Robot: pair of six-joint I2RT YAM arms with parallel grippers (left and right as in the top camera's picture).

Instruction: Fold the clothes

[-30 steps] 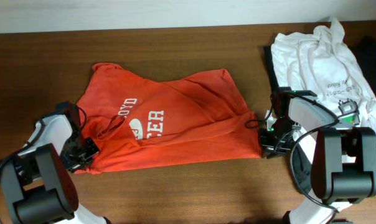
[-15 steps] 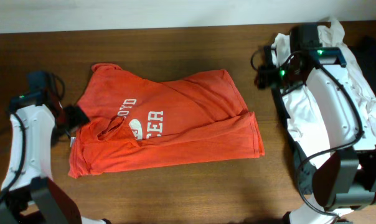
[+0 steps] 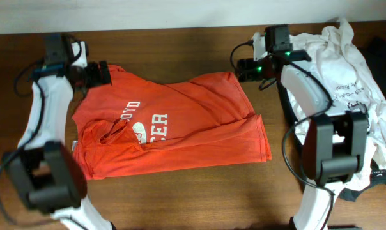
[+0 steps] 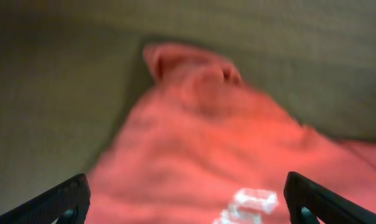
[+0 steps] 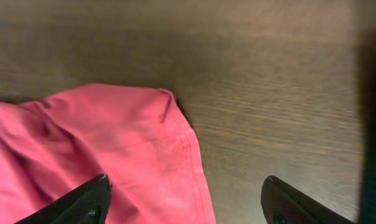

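- Roughly mid-table, the orange-red T-shirt [image 3: 174, 131] lay spread on the brown wooden table [image 3: 180, 198], with its near part doubled over in a slanting fold.
- White block lettering showed on its left half, partly cut off by the fold; only "OYD" and "CER" could be read from overhead.
- The left gripper [image 3: 100, 72] hung at the shirt's far left corner with its fingers spread wide and nothing between them.
- From the left wrist, which was blurred, the orange-red T-shirt [image 4: 225, 143] filled the space ahead of the left gripper [image 4: 185, 190]. A scrap of white print sat near the lower edge. Whether the fingertips touched the cloth could not be told.
- The right gripper [image 3: 239, 69] sat just beside the shirt's far right corner, its jaws likewise parted and empty.
- From the right wrist, the hemmed corner of the orange-red T-shirt [image 5: 113, 149] lay flat on the wood. It reached between the two dark fingertips of the right gripper [image 5: 185, 186], with bare table to its right.
- A white tee [image 3: 337, 64] with small print lay crumpled in a heap at the table's right side. It was apart from the orange-red one, and the right arm crossed over it.
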